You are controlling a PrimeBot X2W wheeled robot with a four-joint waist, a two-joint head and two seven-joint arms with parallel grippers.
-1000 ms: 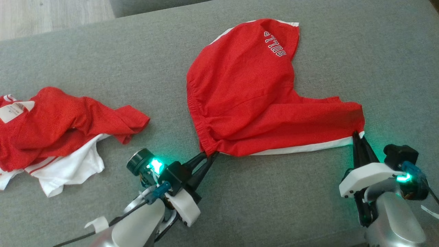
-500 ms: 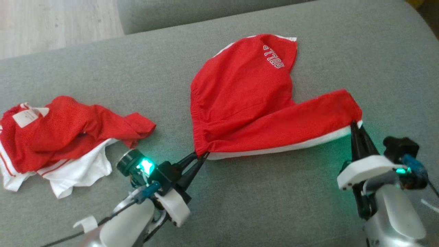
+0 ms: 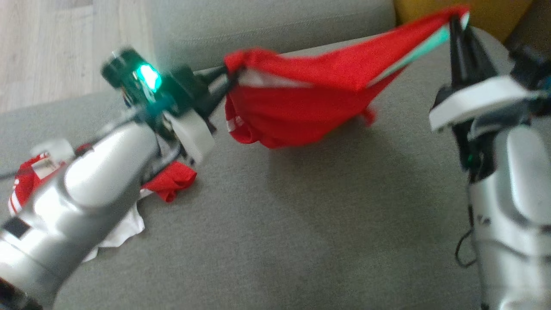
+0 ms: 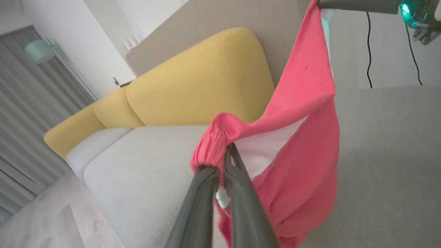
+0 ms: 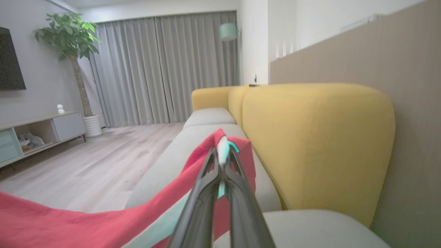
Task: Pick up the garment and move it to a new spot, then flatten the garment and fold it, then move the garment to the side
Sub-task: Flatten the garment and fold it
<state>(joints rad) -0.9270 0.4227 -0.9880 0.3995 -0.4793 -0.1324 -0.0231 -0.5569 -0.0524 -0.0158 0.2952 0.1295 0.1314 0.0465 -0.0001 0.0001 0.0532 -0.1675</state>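
The garment, red shorts with white trim, hangs in the air above the grey sofa seat, stretched between both grippers. My left gripper is shut on its elastic waistband at the left end. My right gripper is shut on a white-trimmed hem corner, held higher at the upper right. In the left wrist view the red cloth drapes down from my own gripper. In the right wrist view my gripper pinches the hem of the garment.
A second red and white garment lies crumpled on the seat at the left, partly under my left arm. A yellow backrest runs behind the seat. Wooden floor lies beyond the sofa's edge at the upper left.
Both grippers have risen with the garment, lifting it off the seat so it hangs stretched between them. The head camera has also shifted.
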